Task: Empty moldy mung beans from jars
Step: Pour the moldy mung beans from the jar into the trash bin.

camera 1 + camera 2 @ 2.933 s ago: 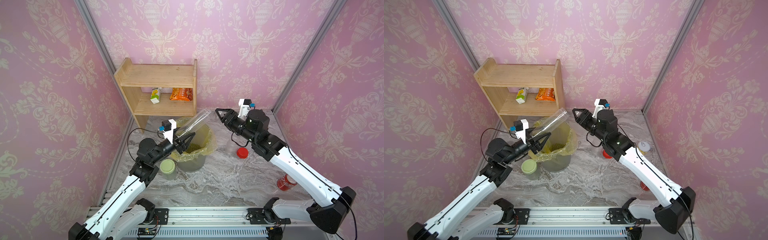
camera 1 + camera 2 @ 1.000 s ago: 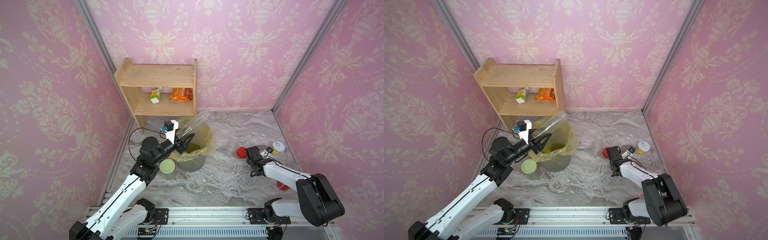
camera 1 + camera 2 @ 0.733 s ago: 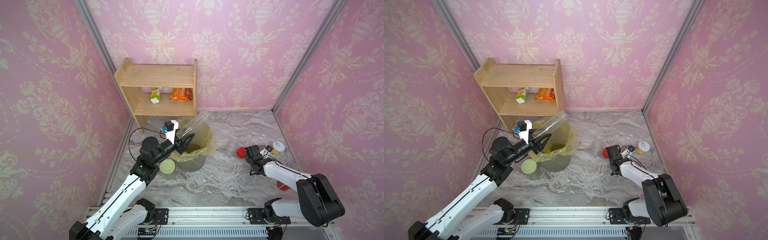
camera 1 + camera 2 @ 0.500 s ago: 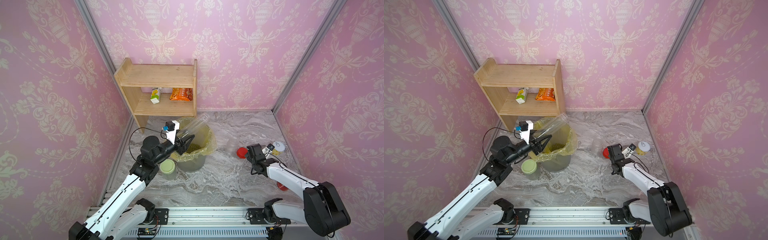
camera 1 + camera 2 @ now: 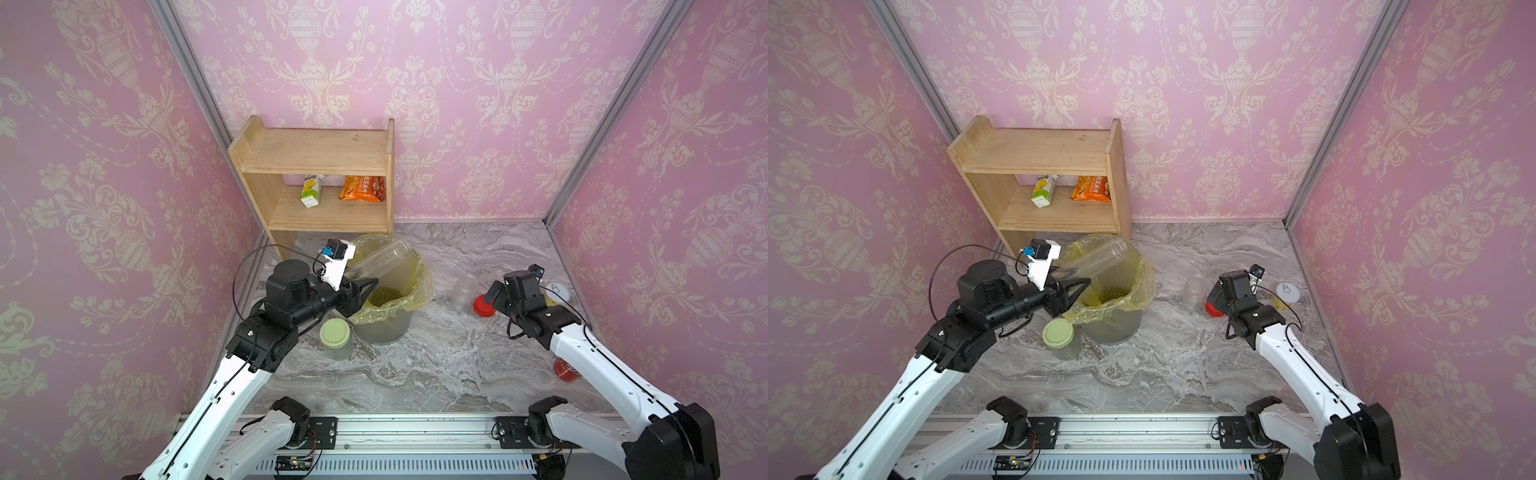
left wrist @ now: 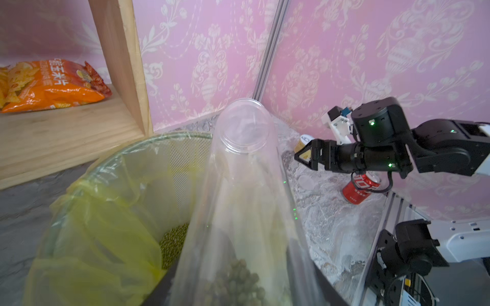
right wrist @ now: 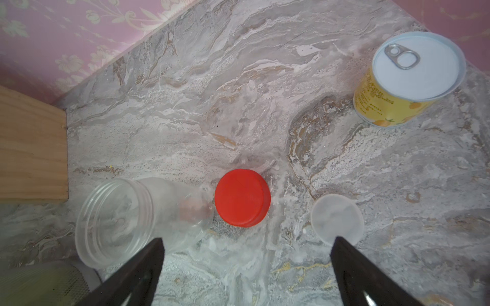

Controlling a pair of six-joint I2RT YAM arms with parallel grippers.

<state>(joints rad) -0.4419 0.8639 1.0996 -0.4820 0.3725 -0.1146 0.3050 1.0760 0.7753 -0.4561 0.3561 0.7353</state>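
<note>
The left gripper (image 5: 361, 295) is clamped on the base end of the slim jar (image 5: 382, 262), lidless, tilted with its open mouth raised over the bin (image 5: 386, 328). In the bin's yellow liner lies a heap of mung beans (image 5: 384, 296); in the left wrist view more beans show through the jar's wall near the gripper, and I cannot tell whether they are inside it. Just beside the bin, under the left arm, stands the wide jar (image 5: 336, 332), its pale green lid on. Across the table the right gripper (image 7: 248, 239) hangs with jaws spread wide, holding nothing, above the red lid (image 7: 242, 197). An open jar (image 7: 119, 220), empty, stands just beside that lid, the whitish lid (image 7: 336, 218) near its other side.
</note>
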